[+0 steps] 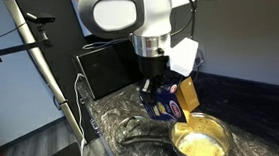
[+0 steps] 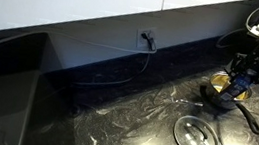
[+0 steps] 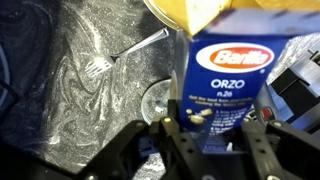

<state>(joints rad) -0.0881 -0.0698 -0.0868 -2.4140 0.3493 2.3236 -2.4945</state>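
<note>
My gripper is shut on a blue Barilla orzo box, one finger on each side of it. In an exterior view the box hangs tilted, its open yellow-lined flap pointing down toward a metal pot that holds yellow pasta. The gripper is just above and beside the pot's rim. From the opposite side, the gripper and box hover over the pot. The pot's rim shows at the top of the wrist view.
A glass lid lies flat on the speckled black counter, and also shows beside the box. A fork lies on the counter. The pot's long handle sticks out. A wall outlet with a cable is behind.
</note>
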